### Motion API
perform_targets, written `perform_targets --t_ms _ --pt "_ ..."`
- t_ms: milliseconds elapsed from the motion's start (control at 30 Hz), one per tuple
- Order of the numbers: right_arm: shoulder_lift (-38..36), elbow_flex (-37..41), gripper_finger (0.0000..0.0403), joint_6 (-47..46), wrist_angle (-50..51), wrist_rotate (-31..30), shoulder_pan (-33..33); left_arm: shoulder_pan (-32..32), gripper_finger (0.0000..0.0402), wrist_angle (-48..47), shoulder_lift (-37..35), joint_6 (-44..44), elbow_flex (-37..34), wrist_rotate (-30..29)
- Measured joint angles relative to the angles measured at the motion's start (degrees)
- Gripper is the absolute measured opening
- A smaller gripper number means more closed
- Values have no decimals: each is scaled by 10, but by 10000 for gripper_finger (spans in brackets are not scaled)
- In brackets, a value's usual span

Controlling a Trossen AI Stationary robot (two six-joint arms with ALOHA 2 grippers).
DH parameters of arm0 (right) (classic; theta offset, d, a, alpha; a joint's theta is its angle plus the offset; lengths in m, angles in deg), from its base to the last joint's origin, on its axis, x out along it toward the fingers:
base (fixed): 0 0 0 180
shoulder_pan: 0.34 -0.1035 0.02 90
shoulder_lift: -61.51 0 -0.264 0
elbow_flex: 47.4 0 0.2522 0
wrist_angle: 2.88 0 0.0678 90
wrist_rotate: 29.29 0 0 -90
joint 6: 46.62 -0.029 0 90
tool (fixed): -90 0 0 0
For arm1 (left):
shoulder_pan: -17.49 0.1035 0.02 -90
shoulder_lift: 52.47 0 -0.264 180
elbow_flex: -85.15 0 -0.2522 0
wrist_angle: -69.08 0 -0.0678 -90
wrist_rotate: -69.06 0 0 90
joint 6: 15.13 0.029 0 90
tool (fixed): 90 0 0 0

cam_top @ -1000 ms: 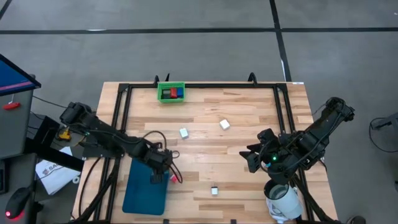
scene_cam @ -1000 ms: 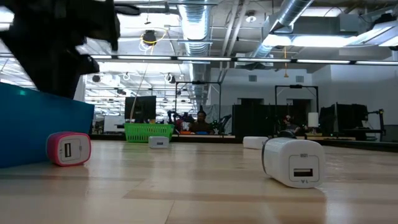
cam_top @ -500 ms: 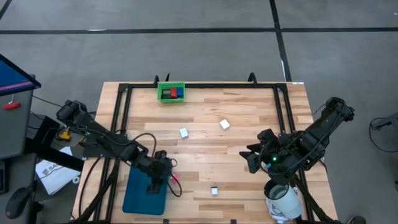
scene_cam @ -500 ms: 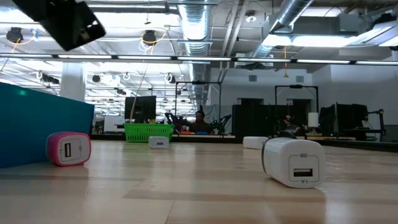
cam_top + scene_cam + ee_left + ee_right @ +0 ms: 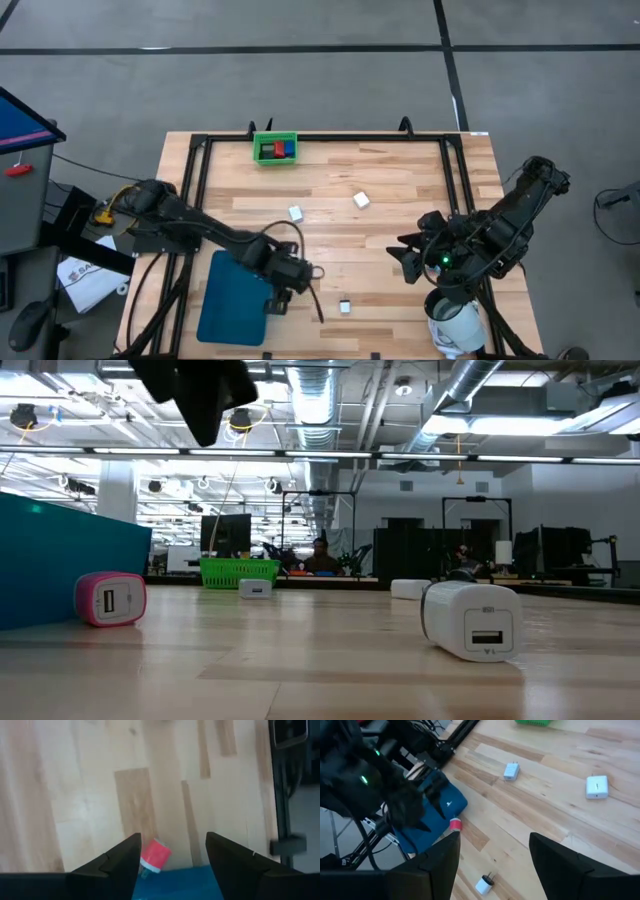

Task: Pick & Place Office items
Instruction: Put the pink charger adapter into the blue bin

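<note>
High view first, reading from the left: the teal tray [image 5: 233, 298] lies at the table's near-left edge, and the left gripper [image 5: 291, 277] hangs just beside its right side, above the boards. Its wrist view shows both fingers spread with nothing between them, and the pink-red charger block [image 5: 153, 855] lying on the wood, touching the tray's edge. To me that looks like the gap between items: this one lies loose by the tray, and the arm is free for it. Next along, a white block [image 5: 344, 306] sits near the front edge, a pale cyan one [image 5: 296, 213] and another white one [image 5: 361, 200] lie mid-table, and the green bin [image 5: 274, 148] at the back holds red and blue pieces. Over on the right, the right gripper [image 5: 412, 254] waits above the table, its fingers apart and empty. I'd guess the next move calls for the left arm to line its fingers over the pink-red block by the tray.
</note>
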Motion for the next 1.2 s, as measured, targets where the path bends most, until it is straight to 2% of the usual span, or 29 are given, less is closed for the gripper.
perform_targets --t_ms 133,267,400,567,900,1200 --pt "0 0 230 0 1 -13 -13 -1 221 -63 55 59 60 20" --pt "0 0 230 -2 1 -31 -25 -5 221 -115 99 98 84 35" --pt "0 0 230 -7 6 -43 -33 -5 221 -124 122 105 85 33" --pt "0 0 230 -7 14 -45 -44 -6 221 -121 141 117 85 0" --pt "0 0 230 -23 30 -53 -66 -14 221 -121 170 114 81 -4" --pt "0 0 230 -36 46 -57 -75 -13 221 -109 173 111 47 -15"
